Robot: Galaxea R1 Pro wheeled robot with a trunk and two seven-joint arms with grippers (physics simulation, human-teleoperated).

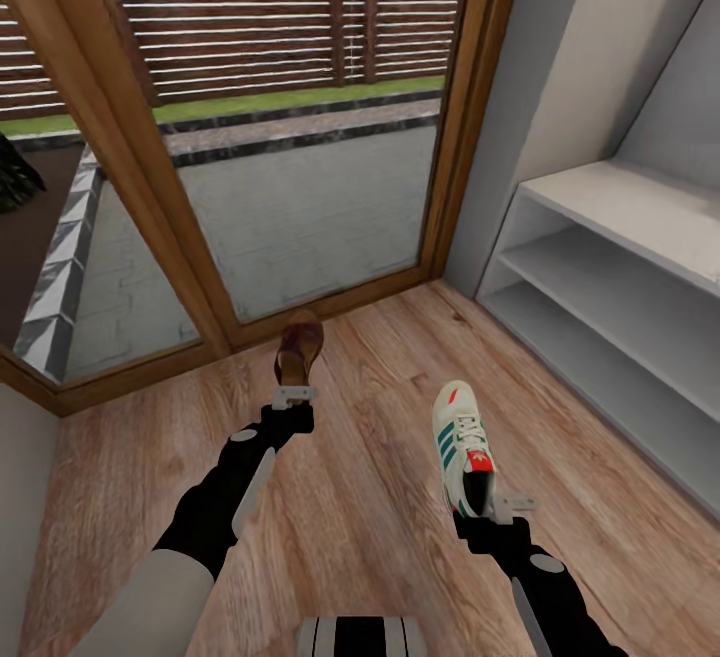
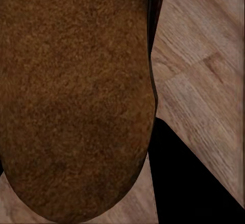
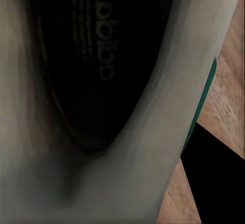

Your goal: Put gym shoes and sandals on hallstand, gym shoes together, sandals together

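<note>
In the head view my left gripper (image 1: 295, 395) is shut on the heel end of a dark brown sandal (image 1: 298, 349), whose toe points toward the glass door. Its tan footbed (image 2: 76, 96) sits very close in the left wrist view. My right gripper (image 1: 506, 505) is shut on the heel of a white gym shoe (image 1: 463, 445) with green stripes and a red-orange tongue. The right wrist view looks into that shoe's dark inside (image 3: 87, 65). Both hang over the corridor floor (image 1: 370, 507). The light-grey hallstand (image 1: 640, 212) stands to the right, its shelves bare.
A large glass door with a thick wooden frame (image 1: 330, 302) closes the corridor ahead, with a paved yard and slatted fence behind it. A pale wall (image 1: 20, 517) runs along the left. The robot's base (image 1: 360, 637) shows at the bottom.
</note>
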